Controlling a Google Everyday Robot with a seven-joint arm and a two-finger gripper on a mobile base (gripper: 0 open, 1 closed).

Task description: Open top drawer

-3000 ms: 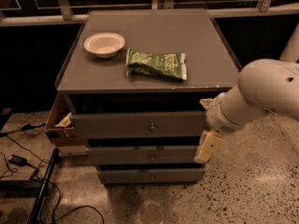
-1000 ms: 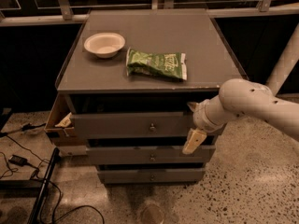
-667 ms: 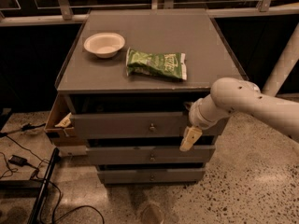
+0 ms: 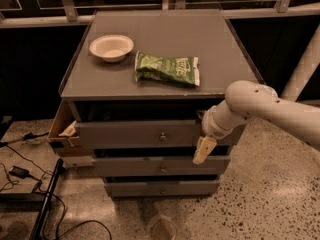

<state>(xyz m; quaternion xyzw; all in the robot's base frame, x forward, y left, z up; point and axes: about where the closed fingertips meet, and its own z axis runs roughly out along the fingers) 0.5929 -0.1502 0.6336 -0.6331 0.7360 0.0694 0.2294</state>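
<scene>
One gripper [image 4: 204, 150] is hanging below the front right corner of the bench [image 4: 165, 34], over the right end of the top drawer [image 4: 130, 133], which is standing ajar; its jaws are wide open.

Tool [image 4: 204, 150] low at right end of top drawer [image 4: 125, 133] front, right of its knob [image 4: 162, 136]. Dark gap above drawer front. On desk [image 4: 165, 34]: white bowl [image 4: 111, 47], green bag [image 4: 167, 68] beside it.
</scene>
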